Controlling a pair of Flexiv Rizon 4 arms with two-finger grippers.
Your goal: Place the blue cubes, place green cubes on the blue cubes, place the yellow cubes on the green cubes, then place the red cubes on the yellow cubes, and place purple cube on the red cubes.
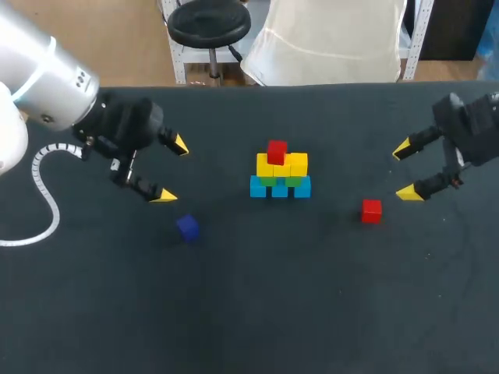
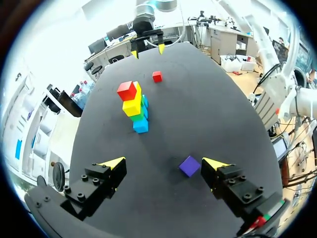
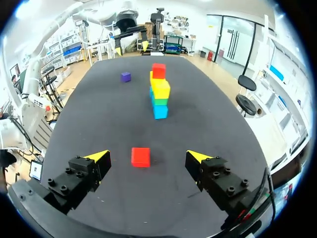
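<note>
Three blue cubes (image 1: pixel 280 189) stood in one row in the middle, side by side with small gaps between them. On them sat the green cubes (image 1: pixel 292 181), mostly covered (only small bits of green showed from above). Over these three yellow cubes (image 1: pixel 298 164) made a second row. One red cube (image 1: pixel 277 151) stood upright on the yellow row, a little left of its middle. A second red cube (image 1: pixel 371 210) lay alone to the right, well apart from the others. The purple cube (image 1: pixel 187 227) lay alone to the left and nearer the front, slightly turned.
</note>
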